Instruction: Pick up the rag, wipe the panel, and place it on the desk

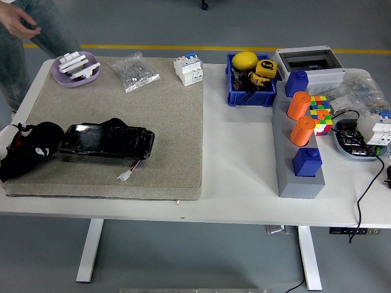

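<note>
A: Where's the rag?
B: Can't pick out a rag. Left hand (33, 148), black, rests at the left end of the glossy black oblong panel (105, 141) on the beige felt mat (146, 116); finger state unclear.
A: Right hand?
B: Not in frame. Person's hand (18, 24) top-left, off the white desk (238, 146).
A: Any labels?
B: None legible at this res.

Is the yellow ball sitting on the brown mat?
No, the yellow ball sits in the blue bin on the bare white table, to the right of the brown mat.
</note>
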Controlling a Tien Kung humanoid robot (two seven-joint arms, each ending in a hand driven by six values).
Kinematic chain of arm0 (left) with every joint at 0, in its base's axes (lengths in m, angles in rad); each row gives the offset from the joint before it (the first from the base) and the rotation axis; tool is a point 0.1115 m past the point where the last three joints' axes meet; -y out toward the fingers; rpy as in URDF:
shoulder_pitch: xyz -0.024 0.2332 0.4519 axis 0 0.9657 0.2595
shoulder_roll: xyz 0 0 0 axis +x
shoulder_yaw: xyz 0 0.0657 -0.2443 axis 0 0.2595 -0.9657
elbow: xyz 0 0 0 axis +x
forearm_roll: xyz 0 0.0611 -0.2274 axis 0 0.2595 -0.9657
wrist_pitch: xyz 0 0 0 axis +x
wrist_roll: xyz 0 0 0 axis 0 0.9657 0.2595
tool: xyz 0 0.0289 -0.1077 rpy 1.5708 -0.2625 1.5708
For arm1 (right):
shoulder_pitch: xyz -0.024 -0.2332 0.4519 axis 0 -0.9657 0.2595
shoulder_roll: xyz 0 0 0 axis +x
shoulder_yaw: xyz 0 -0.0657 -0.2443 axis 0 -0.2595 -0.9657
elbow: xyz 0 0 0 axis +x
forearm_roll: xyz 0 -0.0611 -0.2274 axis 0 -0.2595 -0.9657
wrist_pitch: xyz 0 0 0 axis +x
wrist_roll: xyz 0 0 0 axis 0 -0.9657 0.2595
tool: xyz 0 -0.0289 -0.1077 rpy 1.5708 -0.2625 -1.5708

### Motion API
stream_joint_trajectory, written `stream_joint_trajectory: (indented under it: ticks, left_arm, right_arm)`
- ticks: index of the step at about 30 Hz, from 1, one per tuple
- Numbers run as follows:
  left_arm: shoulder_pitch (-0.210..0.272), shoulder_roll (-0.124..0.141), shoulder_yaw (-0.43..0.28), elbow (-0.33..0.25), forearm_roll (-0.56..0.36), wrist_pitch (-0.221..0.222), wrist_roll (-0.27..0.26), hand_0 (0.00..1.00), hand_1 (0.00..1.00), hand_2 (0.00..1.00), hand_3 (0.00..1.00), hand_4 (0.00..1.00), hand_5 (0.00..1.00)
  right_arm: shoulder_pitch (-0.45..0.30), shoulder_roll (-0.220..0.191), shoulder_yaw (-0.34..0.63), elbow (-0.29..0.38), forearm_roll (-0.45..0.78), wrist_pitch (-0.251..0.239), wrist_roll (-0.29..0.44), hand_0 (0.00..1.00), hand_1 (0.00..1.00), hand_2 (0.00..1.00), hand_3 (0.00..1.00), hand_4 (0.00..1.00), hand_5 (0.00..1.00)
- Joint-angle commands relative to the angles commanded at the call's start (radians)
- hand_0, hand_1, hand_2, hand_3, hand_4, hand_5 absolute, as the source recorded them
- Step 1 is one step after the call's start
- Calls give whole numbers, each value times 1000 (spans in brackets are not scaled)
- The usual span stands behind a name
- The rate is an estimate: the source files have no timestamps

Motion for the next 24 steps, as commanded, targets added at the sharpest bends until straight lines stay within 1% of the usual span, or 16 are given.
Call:
stream_joint_trajectory:
  ticks: [6, 7, 12, 13, 18, 19, 24]
  left_arm:
    - [-8, -3, 11, 15, -3, 9, 3, 664, 901, 901, 740, 725, 90]
    - [-9, -4, 12, 16, -1, 11, 3, 512, 877, 889, 690, 617, 31]
    - [-10, -6, 18, 27, 3, 15, 6, 512, 877, 889, 690, 617, 31]
    - [-9, -6, 18, 28, 4, 16, 5, 404, 845, 887, 664, 409, 2]
    - [-8, -5, 22, 25, 8, 28, 2, 404, 845, 887, 664, 409, 2]
    - [-8, -5, 23, 25, 9, 30, 1, 358, 832, 880, 636, 240, 2]
    - [-6, -6, 27, 26, 17, 35, 4, 358, 832, 880, 636, 240, 2]
  right_arm:
    - [1, 0, 1, 0, -1, -1, 0, 747, 591, 672, 659, 998, 630]
    - [1, 0, 3, 0, -2, -1, 1, 747, 591, 672, 659, 998, 630]
    - [0, 0, 7, 1, -5, -2, 1, 747, 591, 672, 659, 998, 630]
    - [0, 0, 8, 1, -5, -2, 1, 747, 590, 672, 659, 998, 630]
    - [0, -1, 5, 0, -3, -2, 1, 747, 590, 672, 659, 998, 630]
    - [-1, -1, 6, 0, -4, -2, 1, 747, 591, 672, 660, 998, 630]
    - [0, -1, 6, 0, -4, -3, 2, 747, 591, 672, 660, 998, 630]
